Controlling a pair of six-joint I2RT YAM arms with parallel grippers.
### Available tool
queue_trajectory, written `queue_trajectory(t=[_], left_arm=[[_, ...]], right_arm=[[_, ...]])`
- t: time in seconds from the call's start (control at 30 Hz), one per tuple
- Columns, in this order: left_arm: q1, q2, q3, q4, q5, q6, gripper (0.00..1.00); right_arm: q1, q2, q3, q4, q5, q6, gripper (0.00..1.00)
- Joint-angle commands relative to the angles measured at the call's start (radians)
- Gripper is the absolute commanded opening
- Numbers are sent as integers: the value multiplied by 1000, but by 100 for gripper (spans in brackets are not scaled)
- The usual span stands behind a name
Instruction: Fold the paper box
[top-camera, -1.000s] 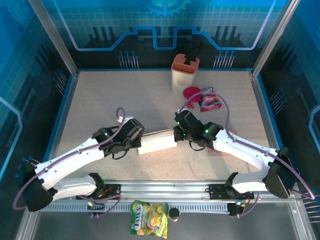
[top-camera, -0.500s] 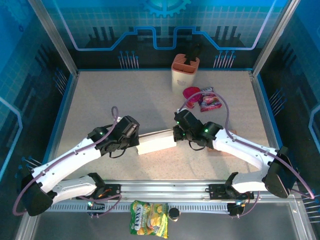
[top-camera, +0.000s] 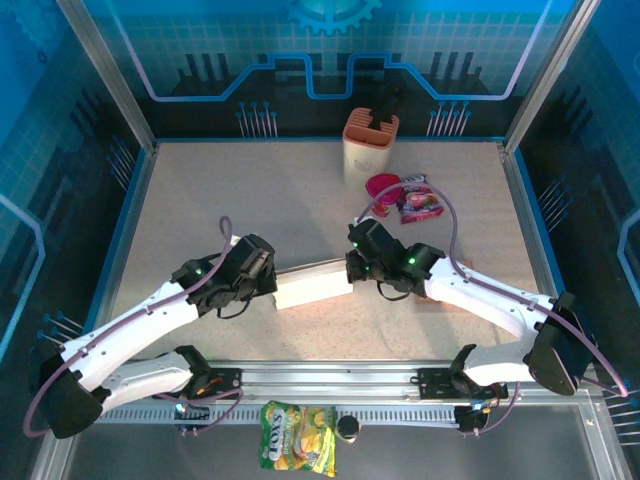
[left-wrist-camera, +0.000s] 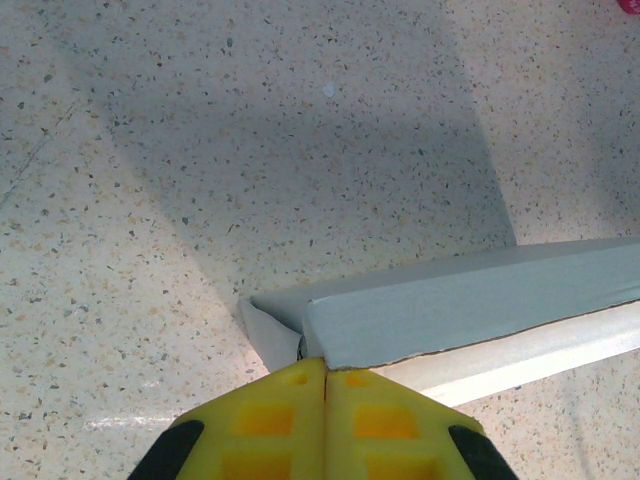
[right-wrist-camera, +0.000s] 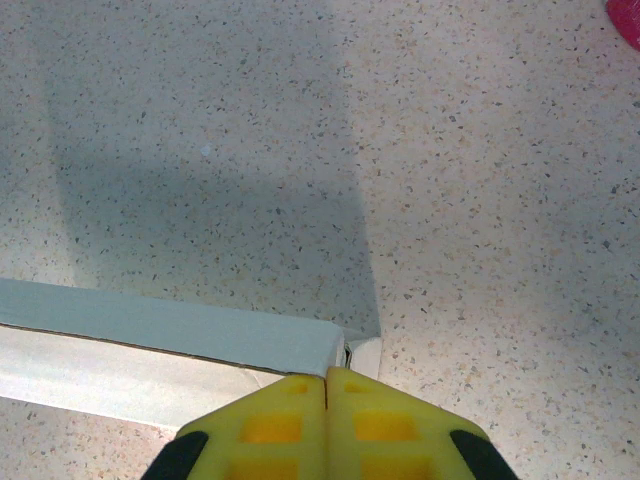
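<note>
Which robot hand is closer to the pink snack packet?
Right. The right hand is at the right end of the paper box, a short way in front of the pink snack packet. The left hand is at the box's left end, farther off.

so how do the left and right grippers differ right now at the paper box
The left gripper sits at the left end of the paper box, the right gripper at its right end. From the left gripper the box runs off rightward, from the right gripper leftward. Both are shut, yellow fingers together, tips at a box corner.
</note>
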Motion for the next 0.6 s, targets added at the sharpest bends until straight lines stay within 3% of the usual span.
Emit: queue_trajectory(t=[0.0, 0.57], left_arm=[[5, 3, -46, -42, 39, 6, 0], [-67, 27, -58, -90, -65, -18, 0]], right_arm=[[8, 12, 22, -35, -10, 5, 0], [9, -5, 12, -67, -7, 56, 1]])
